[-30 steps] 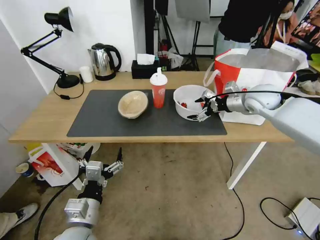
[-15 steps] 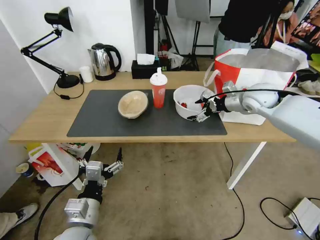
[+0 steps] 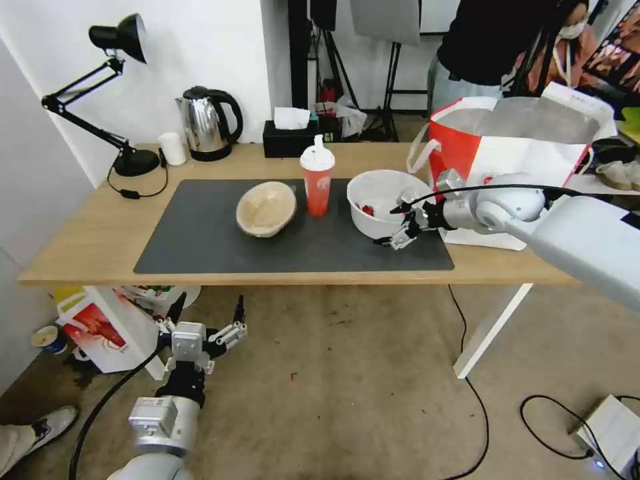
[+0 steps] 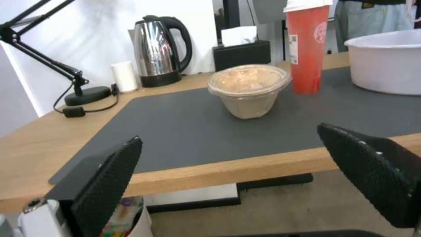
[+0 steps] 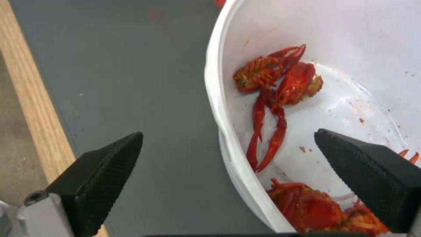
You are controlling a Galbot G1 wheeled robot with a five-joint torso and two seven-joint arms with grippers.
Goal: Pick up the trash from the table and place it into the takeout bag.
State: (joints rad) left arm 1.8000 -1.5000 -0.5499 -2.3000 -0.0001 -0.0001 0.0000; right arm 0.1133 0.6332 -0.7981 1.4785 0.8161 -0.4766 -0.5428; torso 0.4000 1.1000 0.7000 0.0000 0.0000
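On the dark mat (image 3: 200,247) of the table (image 3: 80,247) stand three pieces of trash: a beige pulp bowl (image 3: 266,208), a red drink cup (image 3: 317,180) with a white domed lid, and a white round bowl (image 3: 377,200) holding red food scraps (image 5: 276,82). My right gripper (image 3: 395,225) is open at the white bowl's near right rim. In the right wrist view the white bowl's (image 5: 351,49) rim runs between the fingers, one over the mat and one over the bowl's inside. The takeout bag (image 3: 513,153) stands open just right of the bowl. My left gripper (image 3: 203,320) is held open and level in front of the table's front edge, a little higher than the table top.
A black desk lamp (image 3: 120,40), a steel kettle (image 3: 207,123), a small white cup (image 3: 173,148) and a black tissue box (image 3: 288,137) line the table's back. A red-and-white carton (image 3: 107,327) sits on the floor under the left end. Cables (image 3: 480,407) trail on the floor at right.
My right gripper has come down a little and shifted left, closer onto the white bowl's rim. The left arm and the objects have not moved.
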